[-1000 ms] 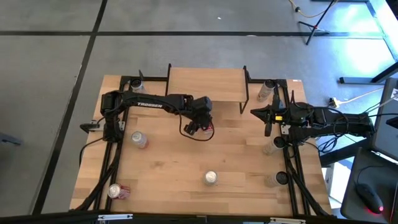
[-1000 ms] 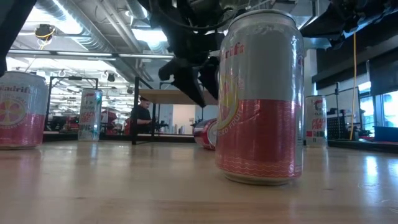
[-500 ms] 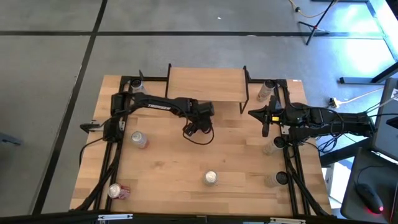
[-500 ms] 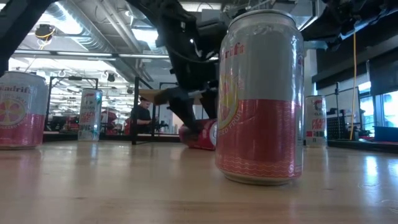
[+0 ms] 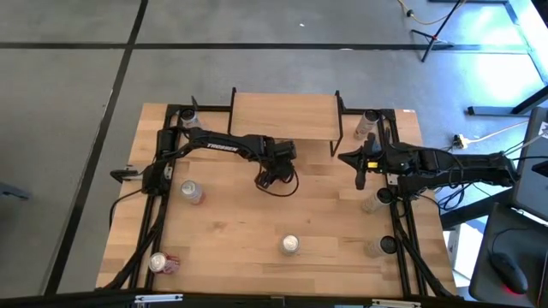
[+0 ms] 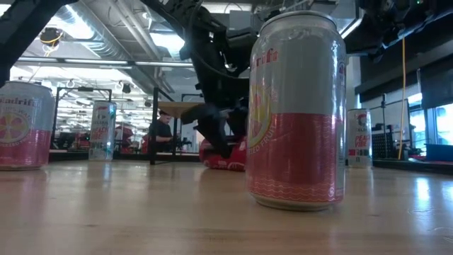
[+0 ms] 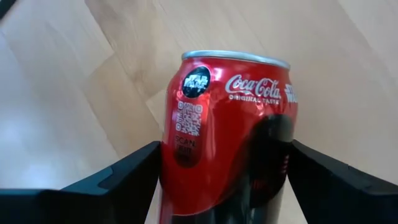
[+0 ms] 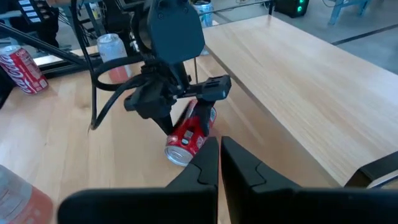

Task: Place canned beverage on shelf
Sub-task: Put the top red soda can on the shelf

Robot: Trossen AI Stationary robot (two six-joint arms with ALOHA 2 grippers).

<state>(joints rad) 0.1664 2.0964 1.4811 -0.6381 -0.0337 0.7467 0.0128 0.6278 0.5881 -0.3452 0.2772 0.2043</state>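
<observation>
A red Coca-Cola can (image 7: 227, 130) lies on its side on the table, just in front of the shelf (image 5: 282, 115), a low riser with a light wooden top and black legs at the far middle. My left gripper (image 5: 272, 177) is open and low over the can, one finger (image 7: 118, 177) on each of its long sides. The can and gripper also show in the right wrist view (image 8: 189, 134) and the low view (image 6: 221, 152). My right gripper (image 5: 357, 167) is shut and empty, hovering to the right of the shelf. My left gripper comes at the red can from above, slanting, with its fingers across the can's body (image 7: 171, 155). The fingers stand close against both sides; I cannot tell whether they touch it. The can lies on the table.
Pink-and-silver cans stand at the left (image 5: 191, 191) and the near middle (image 5: 291, 245). Another red can (image 5: 161, 263) lies at the near left corner. Tall, light-coloured cans stand along the right side. Black frame rails run along both table sides.
My left gripper has come down from above the red can until its fingers stand on either side of it near the tabletop. My right gripper has crept a little toward the table's left.
</observation>
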